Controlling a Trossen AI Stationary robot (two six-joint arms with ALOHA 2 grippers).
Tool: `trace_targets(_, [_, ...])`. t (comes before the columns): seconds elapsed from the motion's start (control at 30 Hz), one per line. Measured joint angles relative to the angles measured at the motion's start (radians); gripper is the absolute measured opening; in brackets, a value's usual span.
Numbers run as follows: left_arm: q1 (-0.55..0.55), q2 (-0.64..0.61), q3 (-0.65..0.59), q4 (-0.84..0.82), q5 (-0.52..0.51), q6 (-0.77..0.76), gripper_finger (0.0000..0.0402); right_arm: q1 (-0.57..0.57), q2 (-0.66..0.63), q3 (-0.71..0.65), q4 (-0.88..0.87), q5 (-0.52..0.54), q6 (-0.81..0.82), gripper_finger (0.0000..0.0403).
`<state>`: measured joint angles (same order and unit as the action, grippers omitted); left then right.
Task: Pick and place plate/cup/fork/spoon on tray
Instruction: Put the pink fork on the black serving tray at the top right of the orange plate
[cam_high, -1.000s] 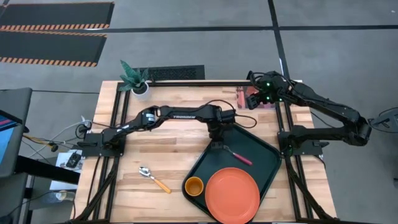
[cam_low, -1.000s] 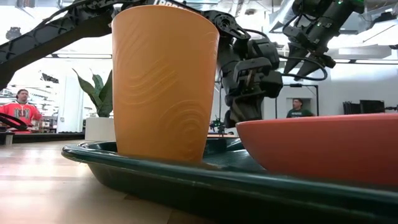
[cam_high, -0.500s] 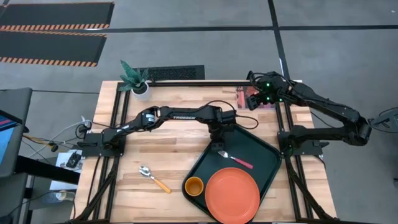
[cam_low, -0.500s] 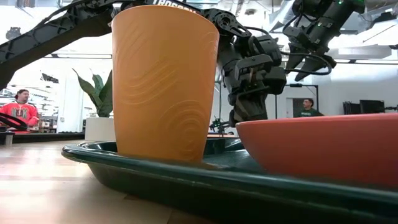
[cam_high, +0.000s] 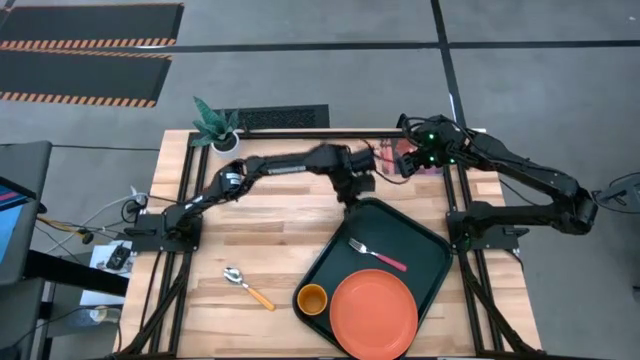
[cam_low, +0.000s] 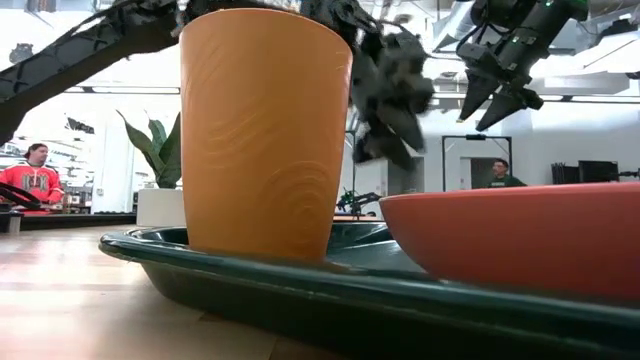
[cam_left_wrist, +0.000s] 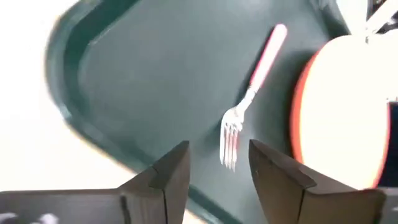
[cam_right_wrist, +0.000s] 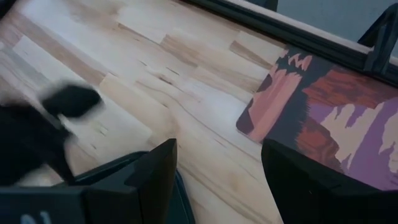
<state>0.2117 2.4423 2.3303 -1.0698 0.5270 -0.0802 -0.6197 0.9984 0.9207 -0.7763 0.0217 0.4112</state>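
Observation:
The dark green tray (cam_high: 405, 228) lies at the table's near right. On it sit the orange plate (cam_high: 373, 313), the orange cup (cam_high: 313, 298), upright on its base, and the pink-handled fork (cam_high: 377, 255), flat on the tray floor beyond the plate. The yellow-handled spoon (cam_high: 248, 287) lies on the wood left of the tray. My left gripper (cam_high: 355, 187) hovers open over the tray's far rim; in its wrist view the fork (cam_left_wrist: 250, 98) lies beyond the open gripper (cam_left_wrist: 217, 155). My right gripper (cam_high: 405, 158) waits open at the far right.
A picture card (cam_right_wrist: 323, 112) lies at the far right edge, under my right gripper (cam_right_wrist: 217, 155). A white pot with a green plant (cam_high: 218, 126) stands at the far left corner. Bare wood stretches across the table's left half. People show in the room beyond (cam_low: 30, 175).
My left gripper has opened and let go of the fork, which now lies flat on the tray floor. The gripper has then risen and drawn back toward the table's far edge, to above the tray's far rim.

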Motion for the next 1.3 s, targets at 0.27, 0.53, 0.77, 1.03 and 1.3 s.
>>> trace_targets(0.27, [0.046, -0.192, 0.018, -0.256, -0.059, 0.053, 0.0143, 0.044, -0.006, 0.0, -0.017, -0.001, -0.004, 0.026])
trace_targets(0.53, [0.035, -0.426, 0.017, -0.331, -0.168, 0.005, 0.0142, 0.351, 0.04, 0.0, 0.026, -0.017, -0.001, 0.026])
trace_targets(0.77, [0.035, -0.681, 0.018, -0.346, -0.439, -0.071, 0.0142, 0.661, 0.047, -0.002, -0.201, 0.081, 0.14, 0.026])
trace_targets(1.03, [0.055, -0.851, 0.017, -0.329, -0.671, -0.08, 0.0142, 0.931, 0.065, -0.109, -0.083, 0.135, 0.411, 0.026])
trace_targets(1.3, [0.131, -0.879, 0.017, -0.351, -0.681, -0.02, 0.0142, 0.967, 0.205, -0.178, 0.05, 0.169, 0.414, 0.026])
